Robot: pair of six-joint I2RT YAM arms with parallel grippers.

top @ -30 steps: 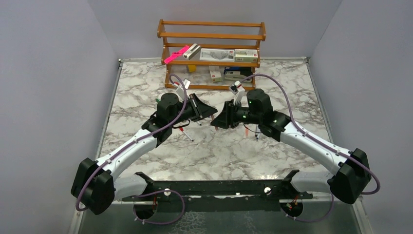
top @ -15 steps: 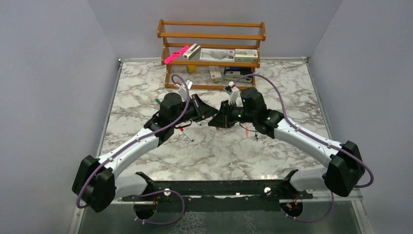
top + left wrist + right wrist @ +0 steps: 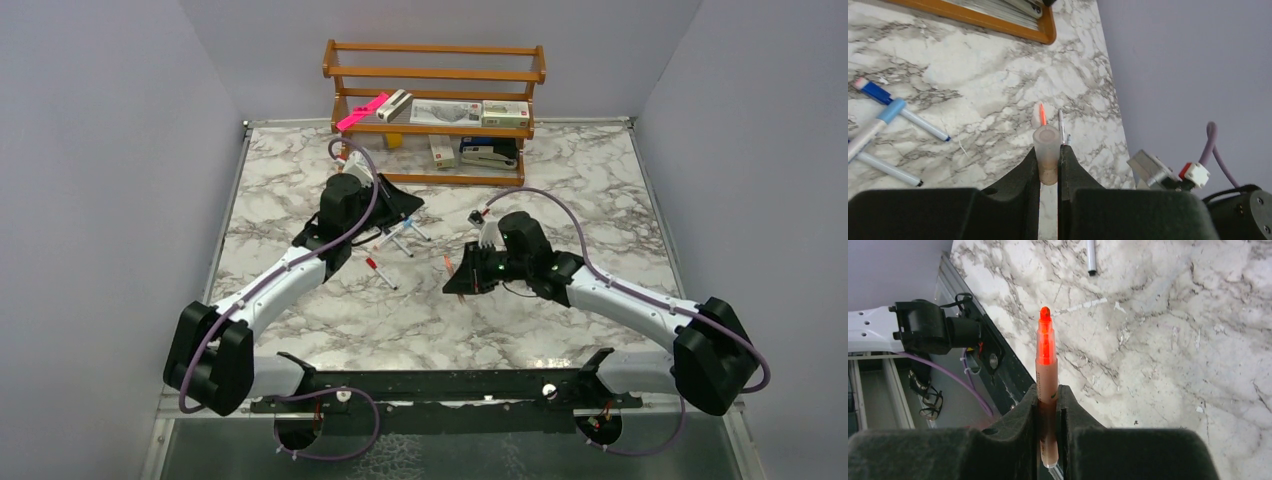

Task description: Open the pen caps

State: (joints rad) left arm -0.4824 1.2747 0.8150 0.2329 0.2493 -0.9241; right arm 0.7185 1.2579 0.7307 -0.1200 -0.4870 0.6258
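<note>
My left gripper point(image 3: 412, 207) point(image 3: 1049, 152) is shut on a short translucent pen cap point(image 3: 1047, 150) with an orange tint, which stands upright between the fingers. My right gripper point(image 3: 452, 285) point(image 3: 1049, 390) is shut on the barrel of an orange pen point(image 3: 1046, 357). Its bare orange tip sticks out past the fingertips, above the marble near the front rail. The two grippers are apart, left one farther back, right one nearer the front. Several other pens lie on the marble: a red-ended one point(image 3: 380, 272) and blue ones point(image 3: 405, 238) point(image 3: 895, 112).
A wooden shelf point(image 3: 435, 128) with boxes, a pink bar point(image 3: 362, 112) and a black stapler point(image 3: 490, 152) stands at the back. Two thin pens point(image 3: 1061, 125) lie beyond the cap. Another pen point(image 3: 1090, 257) lies ahead of the right gripper. The black front rail point(image 3: 998, 355) is close by.
The grippers met at mid-table a second ago. Now they are apart: the left has drawn back with the cap, the right has swung toward the front with the uncapped orange pen.
</note>
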